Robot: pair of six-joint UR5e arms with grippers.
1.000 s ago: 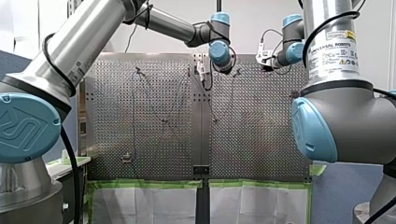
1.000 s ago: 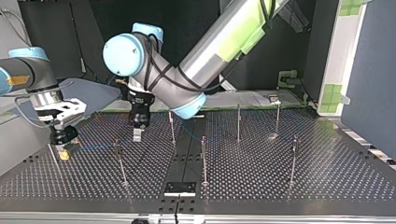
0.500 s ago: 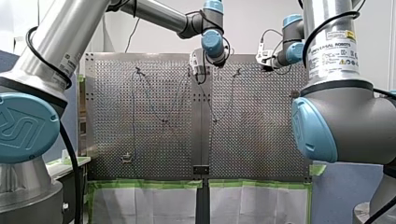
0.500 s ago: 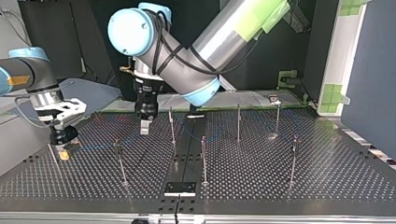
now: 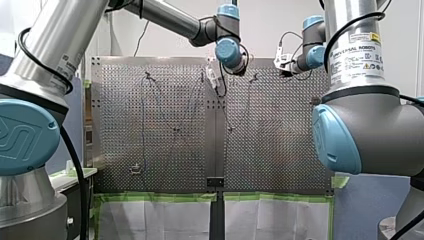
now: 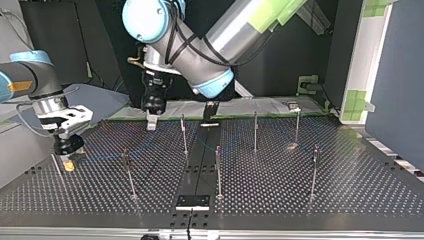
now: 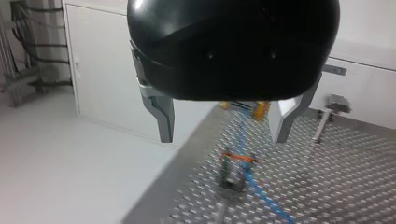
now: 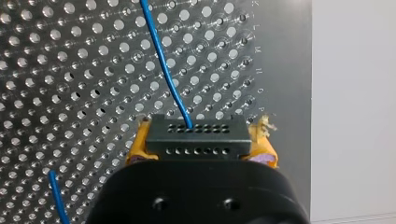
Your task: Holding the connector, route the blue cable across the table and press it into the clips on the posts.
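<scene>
My right gripper (image 8: 200, 150) is shut on the black connector (image 8: 196, 132), which sits between its yellow pads (image 8: 137, 148). The blue cable (image 8: 163, 60) leaves the connector and runs over the perforated table. In the top view that gripper (image 6: 67, 161) stands low at the table's left edge. My left gripper (image 7: 224, 126) is open and holds nothing; its metal fingers (image 7: 163, 116) hang above the table. Ahead of it a post's clip (image 7: 233, 168) carries the cable (image 7: 254, 186). In the top view my left gripper (image 6: 151, 121) hovers near the table's far edge.
Several thin posts stand on the plate, among them one (image 6: 129, 172) near my right gripper, one (image 6: 184, 135) close to my left gripper and one (image 6: 314, 170) at the top view's right. A small black block (image 6: 192, 202) sits at the near edge.
My left arm has risen and drawn back towards the far edge in the top view, away from the posts, with its fingers open throughout. My right gripper has stayed where it was.
</scene>
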